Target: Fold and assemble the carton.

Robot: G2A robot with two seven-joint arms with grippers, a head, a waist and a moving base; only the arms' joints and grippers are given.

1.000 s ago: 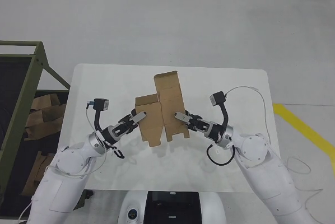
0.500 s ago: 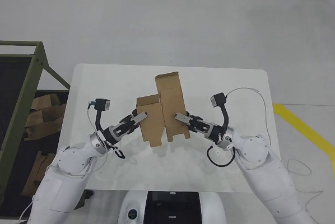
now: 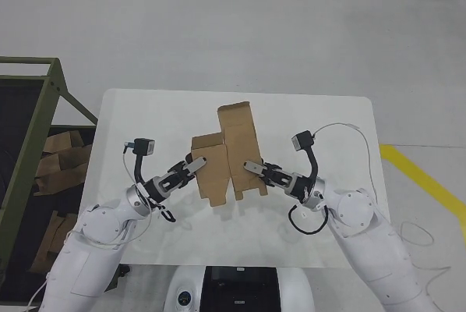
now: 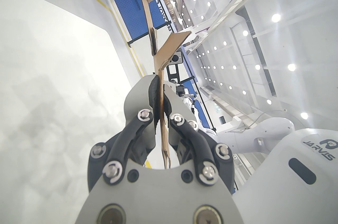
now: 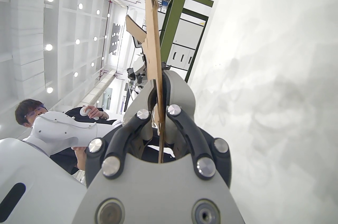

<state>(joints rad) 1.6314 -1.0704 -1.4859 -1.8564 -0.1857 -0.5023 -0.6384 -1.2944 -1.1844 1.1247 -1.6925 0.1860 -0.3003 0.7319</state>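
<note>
1. Slightly toward the lower right of the top view since a second ago: the left gripper [image 3: 199, 163], the carton [image 3: 234, 140] and the right gripper [image 3: 249, 164] have drifted there together.
2. At the left edge, a green rack [image 3: 55, 86] stands beside the table [image 3: 319, 117]. Flattened cardboard pieces [image 3: 60, 160] lie in the rack.
3. Left of centre, the left gripper's fingers are clamped on the carton's left panel.
4. At centre, the brown, partly folded carton hangs between both grippers and hides the tabletop beneath it.
5. Right of centre, the right gripper pinches the carton's lower right edge.
6. Further right, a white cable [image 3: 351, 127] loops over the table, and a yellow stripe [image 3: 424, 175] crosses the floor.
</note>
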